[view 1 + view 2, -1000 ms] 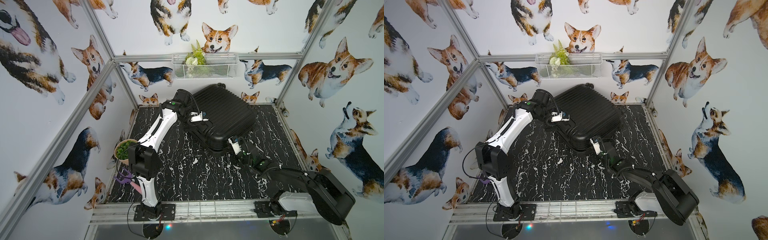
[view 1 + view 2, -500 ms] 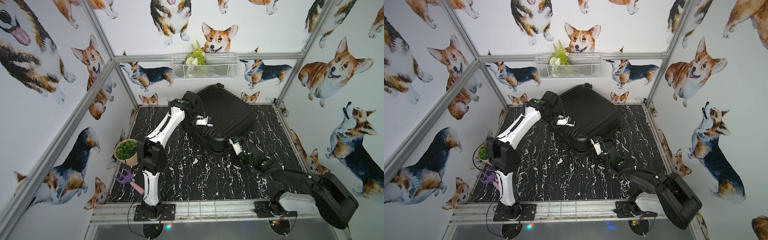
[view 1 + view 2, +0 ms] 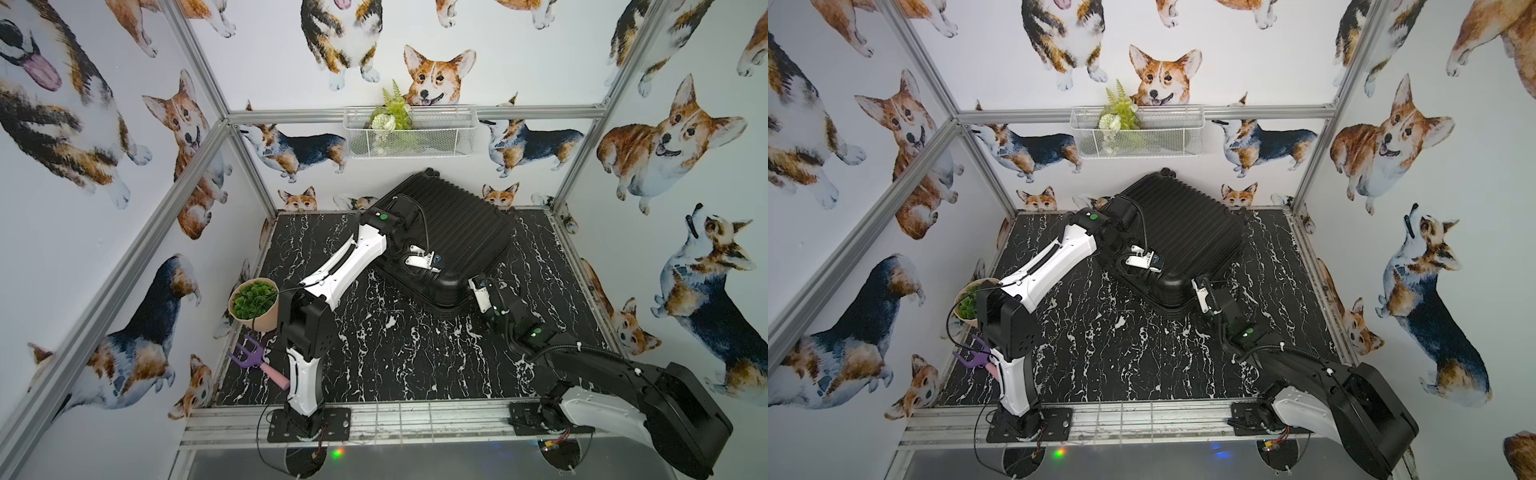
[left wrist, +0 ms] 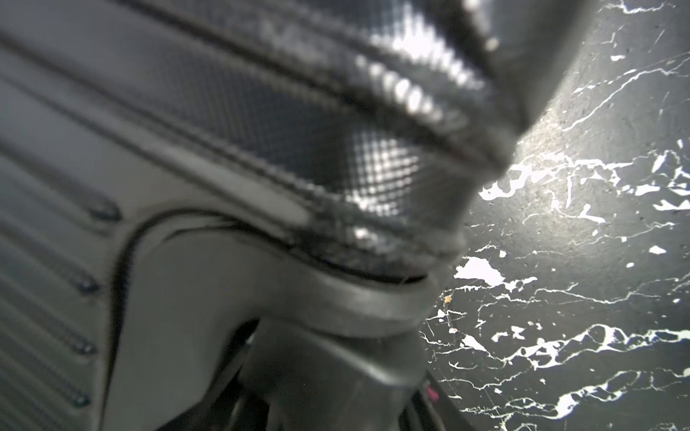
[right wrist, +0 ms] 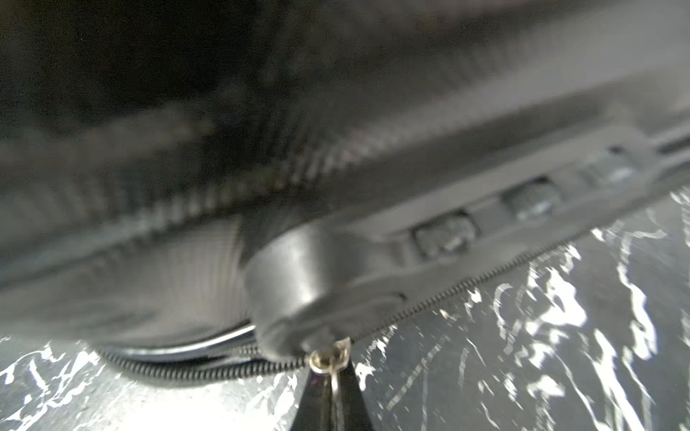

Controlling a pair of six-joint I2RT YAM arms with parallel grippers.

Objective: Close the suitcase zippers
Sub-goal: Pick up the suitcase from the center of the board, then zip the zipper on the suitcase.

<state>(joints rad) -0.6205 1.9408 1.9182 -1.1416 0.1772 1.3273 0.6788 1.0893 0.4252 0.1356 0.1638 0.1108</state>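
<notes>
At the near corner of the suitcase (image 3: pixel 457 224), which lies flat and skewed toward the back of the marble table (image 3: pixel 395 353), your right gripper (image 3: pixel 478 291) is down low against the rim. The right wrist view shows why: it's clamped tight on the little metal zipper pull (image 5: pixel 330 360), pinched right at the fingertips (image 5: pixel 311 410). On one side of that pull the zippers (image 5: pixel 466 287) are meshed into a single line, and on the other the two rows split apart, so I'd say you're only partway round. Holding the tab by its very end makes sense to me, since it lets the slider swing as it takes the curve, though a grip that shallow could slip if the teeth bind. Your left gripper (image 3: pixel 419 257) sits on top of the shell, near the edge on that arm's side. From above the jaws look partly apart, but honestly I can't tell if they've got hold of anything. My guess is it's there to press the lid down, because the left wrist view shows the shell's shiny, ridged outside up close, and the slider won't run unless the rows meet. The potted plant (image 3: pixel 254 303) and purple rake (image 3: pixel 249 357) are well apart from all this, so no worries there.
</notes>
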